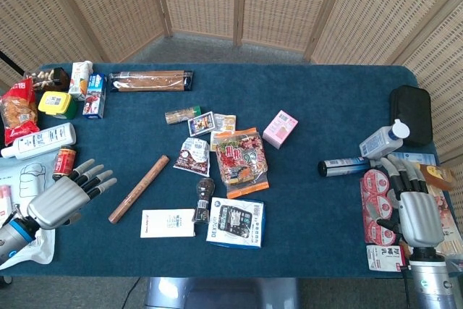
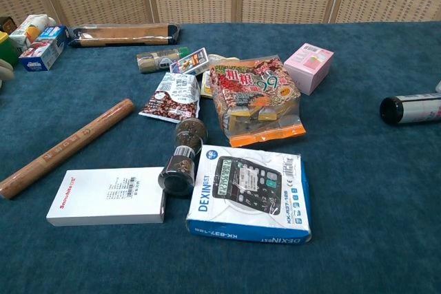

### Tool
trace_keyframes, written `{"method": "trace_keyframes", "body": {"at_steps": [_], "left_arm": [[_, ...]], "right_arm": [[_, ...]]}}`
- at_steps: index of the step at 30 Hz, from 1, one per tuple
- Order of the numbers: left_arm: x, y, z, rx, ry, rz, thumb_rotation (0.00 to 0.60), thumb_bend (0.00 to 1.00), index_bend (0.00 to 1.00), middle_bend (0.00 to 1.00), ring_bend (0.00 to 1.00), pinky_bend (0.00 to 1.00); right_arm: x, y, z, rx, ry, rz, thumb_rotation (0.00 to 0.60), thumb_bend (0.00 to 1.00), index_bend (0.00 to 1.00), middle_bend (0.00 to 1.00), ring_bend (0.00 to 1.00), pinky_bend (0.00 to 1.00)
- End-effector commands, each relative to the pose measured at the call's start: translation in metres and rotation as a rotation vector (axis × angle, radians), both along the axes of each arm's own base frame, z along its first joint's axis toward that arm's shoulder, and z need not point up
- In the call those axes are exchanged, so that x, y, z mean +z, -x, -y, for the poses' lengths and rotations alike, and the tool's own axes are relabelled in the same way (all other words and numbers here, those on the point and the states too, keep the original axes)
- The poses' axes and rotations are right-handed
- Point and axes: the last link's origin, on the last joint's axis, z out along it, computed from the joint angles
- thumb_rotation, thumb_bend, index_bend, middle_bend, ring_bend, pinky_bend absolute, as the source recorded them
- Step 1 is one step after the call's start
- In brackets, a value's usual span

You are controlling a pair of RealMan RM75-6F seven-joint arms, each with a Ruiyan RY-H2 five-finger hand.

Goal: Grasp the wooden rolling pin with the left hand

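The wooden rolling pin (image 1: 139,188) lies slantwise on the blue table, its low end near the front left; the chest view shows the rolling pin (image 2: 67,147) at its left side. My left hand (image 1: 64,198) hovers open with fingers spread to the left of the pin's lower end, a short gap between them. It holds nothing. My right hand (image 1: 411,208) rests open at the front right over packaged goods, far from the pin. Only a fingertip of my left hand appears in the chest view, at its left edge.
A white box (image 1: 168,223), a dark grinder (image 1: 203,199) and a calculator box (image 1: 235,223) lie just right of the pin. Snack bags (image 1: 239,159) sit mid-table. Bottles, cans and cartons (image 1: 45,135) crowd the left edge. A long packaged item (image 1: 150,80) lies at the back.
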Motion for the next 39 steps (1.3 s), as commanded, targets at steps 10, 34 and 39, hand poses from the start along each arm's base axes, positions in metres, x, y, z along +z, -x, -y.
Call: {"method": "trace_keyframes", "body": {"at_steps": [10, 34, 39], "left_arm": [[-0.029, 0.018, -0.010, -0.042, 0.023, -0.070, 0.600, 0.16, 0.00, 0.00, 0.00, 0.00], [-0.097, 0.019, -0.037, -0.242, 0.069, -0.104, 0.600, 0.16, 0.00, 0.00, 0.00, 0.00], [-0.106, 0.017, -0.042, -0.262, 0.074, -0.110, 0.600, 0.16, 0.00, 0.00, 0.00, 0.00]], "right_arm": [[0.005, 0.001, -0.005, -0.019, 0.014, -0.006, 0.591, 0.32, 0.00, 0.06, 0.00, 0.00], [0.015, 0.013, -0.014, -0.069, 0.045, -0.013, 0.589, 0.32, 0.00, 0.06, 0.00, 0.00], [0.017, 0.014, -0.016, -0.077, 0.051, -0.014, 0.589, 0.32, 0.00, 0.06, 0.00, 0.00]]}}
